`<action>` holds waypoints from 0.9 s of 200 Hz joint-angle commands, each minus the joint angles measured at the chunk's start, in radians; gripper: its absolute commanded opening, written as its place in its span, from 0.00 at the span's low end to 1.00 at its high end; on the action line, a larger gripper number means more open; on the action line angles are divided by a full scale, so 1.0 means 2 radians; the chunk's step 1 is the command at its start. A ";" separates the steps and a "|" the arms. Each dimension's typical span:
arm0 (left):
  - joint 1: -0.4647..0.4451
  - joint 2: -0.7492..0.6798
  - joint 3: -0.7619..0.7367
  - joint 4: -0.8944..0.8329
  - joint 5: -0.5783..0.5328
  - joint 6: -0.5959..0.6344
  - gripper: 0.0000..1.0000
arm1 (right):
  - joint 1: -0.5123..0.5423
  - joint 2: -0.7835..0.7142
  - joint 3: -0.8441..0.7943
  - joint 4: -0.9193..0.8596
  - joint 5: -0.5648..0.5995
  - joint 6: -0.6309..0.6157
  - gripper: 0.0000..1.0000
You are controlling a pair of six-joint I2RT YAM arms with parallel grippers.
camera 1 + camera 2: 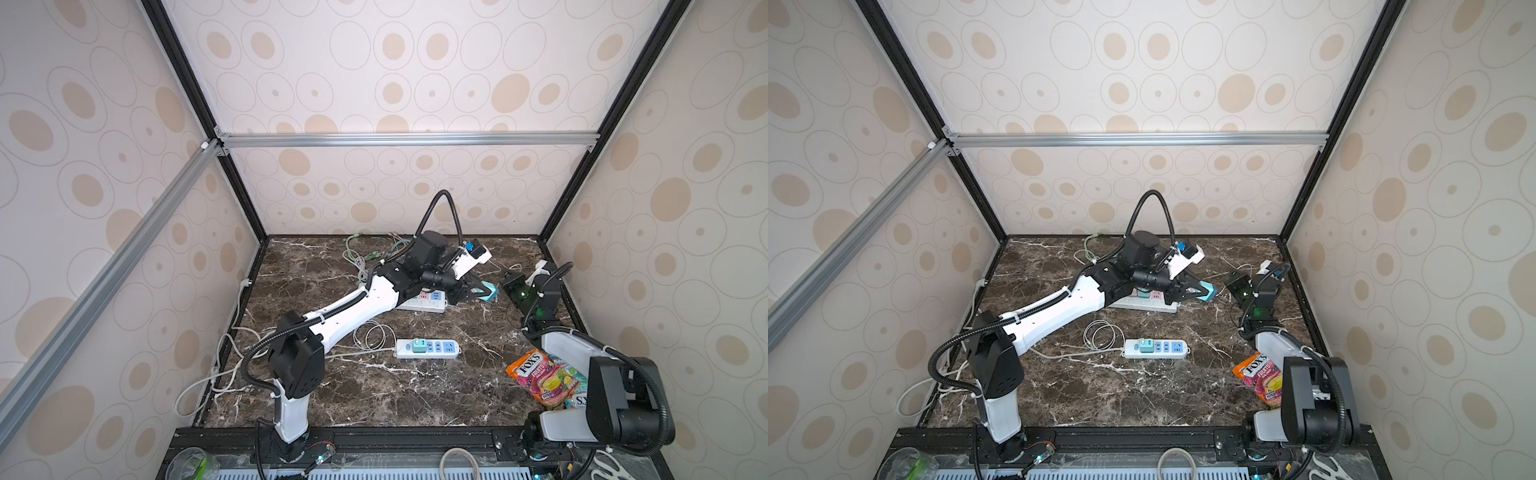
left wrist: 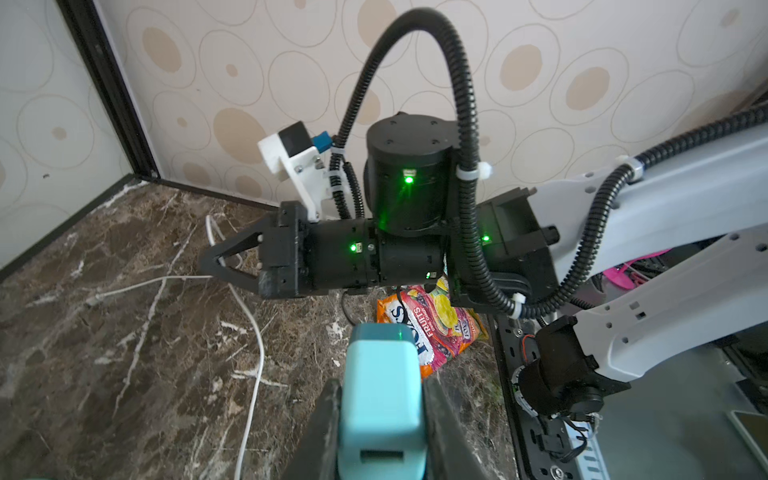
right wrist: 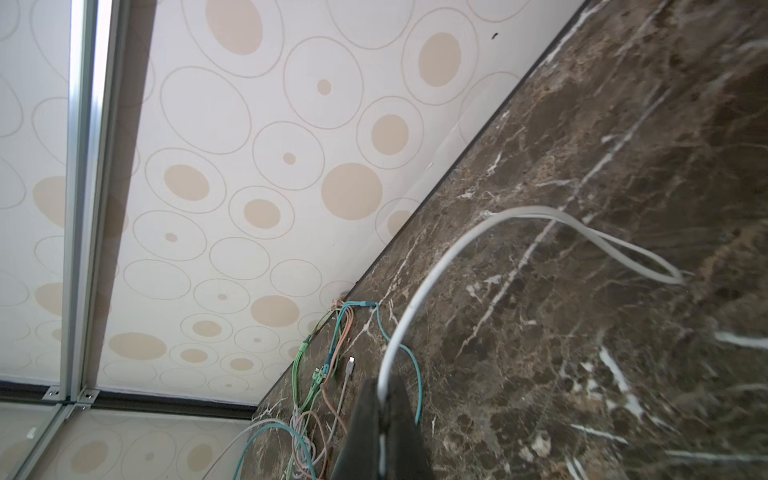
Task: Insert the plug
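Two tools: both closed, each on its own load; near each other over the far right of the bench (image 1: 374, 395), not touching.
Left tool (image 2: 380, 388): clamped across the flat sides of a teal adapter (image 2: 380, 357), held clear of the bench.
Right tool (image 3: 384, 390): pinched together on a thin white cable (image 3: 419, 282); rest of the cable trailing in a loop over the marble.
Adapter port: dark slot (image 2: 380, 455) on one face in the left wrist view, nothing in it.
Cable end: cannot tell which stretch sits in the jaws, nor where the connector points.
Far strip (image 1: 419, 306): partly hidden under the left arm, just beside the held adapter; pink and blue sockets showing.
Near strip (image 1: 449, 348): mid-bench, another teal adapter (image 1: 417, 345) already seated at one end.
Done, by the look of it: both pickups.
Left to do: lining up and the push itself; nothing mated yet. Whether cable into adapter or adapter into a strip is unclear from the task wording alone.
Bystander: candy bag (image 1: 536, 374) near the right arm, well clear of the work.
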 commanded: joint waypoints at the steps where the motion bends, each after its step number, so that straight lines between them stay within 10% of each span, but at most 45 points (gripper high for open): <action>1: -0.009 0.033 0.074 -0.160 -0.031 0.112 0.00 | -0.003 0.028 0.040 0.024 -0.066 -0.038 0.00; 111: -0.035 0.091 0.158 -0.276 -0.137 0.171 0.00 | -0.011 0.151 0.287 -0.028 -0.186 -0.185 0.03; 163: -0.035 0.132 0.159 -0.290 -0.165 0.181 0.00 | -0.015 0.177 0.209 -0.022 -0.156 -0.178 0.12; 180: -0.035 0.154 0.177 -0.306 -0.181 0.180 0.00 | -0.024 0.172 0.194 -0.094 -0.113 -0.158 0.30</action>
